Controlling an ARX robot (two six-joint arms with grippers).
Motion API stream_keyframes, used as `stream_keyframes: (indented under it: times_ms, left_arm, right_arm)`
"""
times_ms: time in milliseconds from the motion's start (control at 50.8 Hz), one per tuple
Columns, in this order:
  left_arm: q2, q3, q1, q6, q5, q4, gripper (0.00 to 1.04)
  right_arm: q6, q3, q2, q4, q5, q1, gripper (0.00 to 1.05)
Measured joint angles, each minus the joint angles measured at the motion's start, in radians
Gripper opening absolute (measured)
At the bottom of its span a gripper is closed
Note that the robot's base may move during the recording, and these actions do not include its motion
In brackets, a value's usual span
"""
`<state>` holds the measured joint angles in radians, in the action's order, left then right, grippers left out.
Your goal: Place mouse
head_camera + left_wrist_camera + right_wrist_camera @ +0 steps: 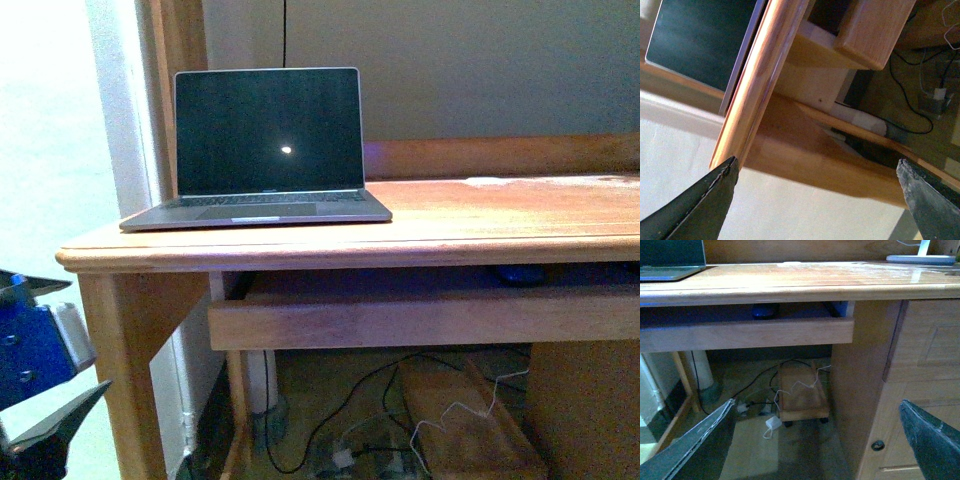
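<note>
One wooden desk [450,215] carries one open laptop [268,140], its screen dark, at the left end of the top near the front edge. Under the top hangs one pull-out tray [400,320]. The single mouse [520,274] lies on this tray, in its right half and just behind its front board, shadowed by the desk top above. At the far right end of the top sits one flat white disc [922,259].

Two grippers show. The left gripper [85,335] hangs off the desk's front left corner, below the top, with its two fingers spread wide and nothing between them. The right gripper [815,440], seen only in its wrist view, faces the tray from low down, equally spread and empty.

On the floor beneath stands one small wooden trolley [801,395] among several cables.
</note>
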<state>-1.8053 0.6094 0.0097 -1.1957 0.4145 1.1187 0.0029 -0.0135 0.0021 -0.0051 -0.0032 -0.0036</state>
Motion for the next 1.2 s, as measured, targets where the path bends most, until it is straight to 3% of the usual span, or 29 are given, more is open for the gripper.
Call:
stream_keyframes:
  times_ms: [453,944,1200]
  left_arm:
    - [-0.245,0.296,-0.125,-0.118,0.074,-0.075,0.97]
    - [-0.456,0.546,-0.185,-0.217,0.097,-0.164,0.97]
    - [-0.276,0.458,-0.233,-0.040,0.038,-0.537,0.97]
  right_arm:
    - [0.000,0.000,0.000,0.000,0.000,0.000,0.97]
    - [0.000,0.000,0.000,0.000,0.000,0.000,0.97]
    - [0.000,0.000,0.000,0.000,0.000,0.000,0.97]
